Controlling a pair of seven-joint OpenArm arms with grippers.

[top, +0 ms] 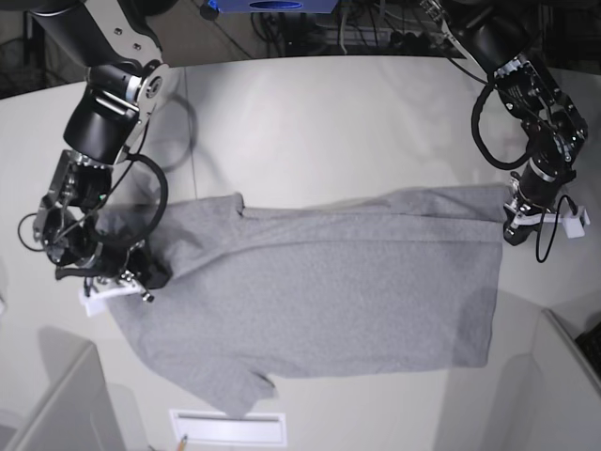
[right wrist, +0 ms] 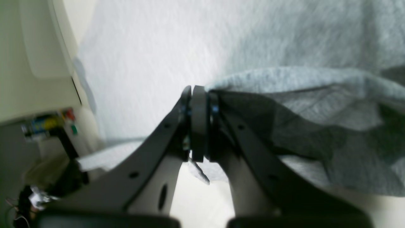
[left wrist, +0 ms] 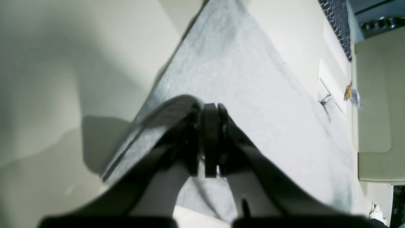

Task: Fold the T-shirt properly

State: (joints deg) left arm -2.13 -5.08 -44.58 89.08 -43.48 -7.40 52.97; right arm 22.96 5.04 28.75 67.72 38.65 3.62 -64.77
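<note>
The heather-grey T-shirt (top: 319,291) lies spread across the pale table (top: 329,122), plain side up, with one sleeve (top: 239,381) pointing to the front edge. My left gripper (top: 512,224) is shut on the shirt's far right corner. In the left wrist view its fingers (left wrist: 211,109) press together with the hem (left wrist: 133,148) folded over one of them. My right gripper (top: 141,274) is shut on the shirt's left end. In the right wrist view its fingers (right wrist: 199,91) pinch bunched cloth (right wrist: 284,126), and a scrap sticks out below the pads.
A white rectangular plate (top: 225,427) with a pencil (top: 180,439) beside it sits at the table's front edge. Pale grey bins stand at the front left (top: 56,404) and front right (top: 563,376). Cables and equipment (top: 376,33) line the back.
</note>
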